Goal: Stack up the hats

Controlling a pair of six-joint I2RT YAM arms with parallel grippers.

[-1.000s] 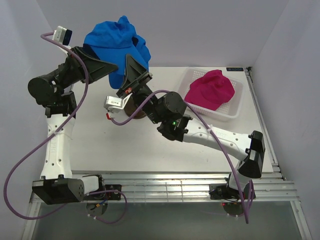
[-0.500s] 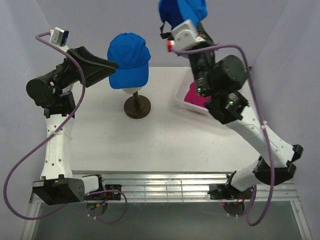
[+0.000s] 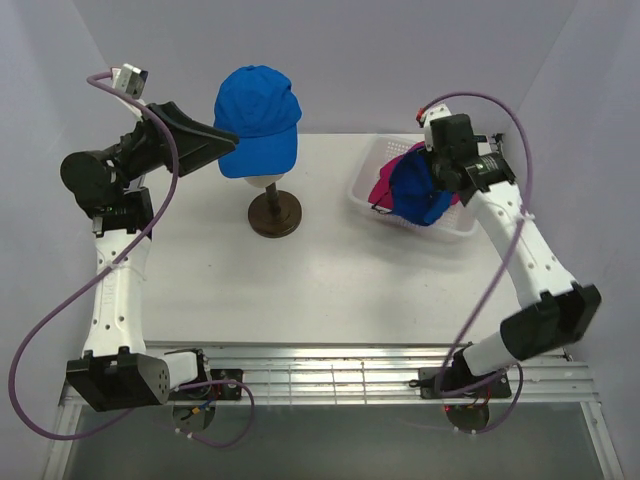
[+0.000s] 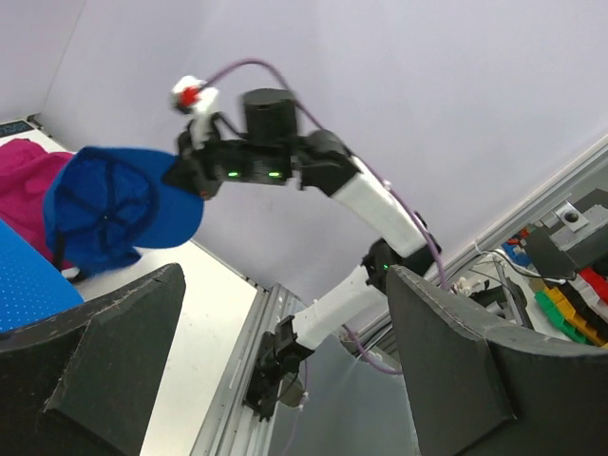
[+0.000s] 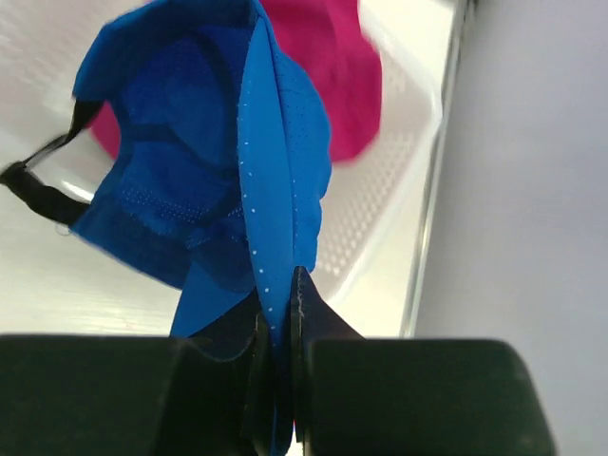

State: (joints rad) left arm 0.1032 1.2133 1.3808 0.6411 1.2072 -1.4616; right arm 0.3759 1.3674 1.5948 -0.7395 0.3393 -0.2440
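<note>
One blue hat (image 3: 258, 118) sits on the cream mannequin head (image 3: 263, 181); its edge shows at the lower left of the left wrist view as the blue hat (image 4: 19, 285). My left gripper (image 3: 222, 140) stands open just left of it, its fingers (image 4: 114, 351) empty. My right gripper (image 3: 437, 178) is shut on the edge of a second blue hat (image 3: 415, 195), which hangs open side up over a magenta hat (image 3: 384, 186) in the basket. In the right wrist view the right gripper (image 5: 282, 313) pinches this blue hat (image 5: 209, 171) above the magenta hat (image 5: 328, 85).
The white mesh basket (image 3: 465, 226) stands at the back right of the table; its wall (image 5: 389, 190) shows under the hats. The mannequin head rests on a dark round stand (image 3: 276, 217) at the back middle. Purple cables loop beside both arms.
My right arm has swung from the mannequin up and then down to the basket, carrying the second blue hat. The left gripper has opened.
</note>
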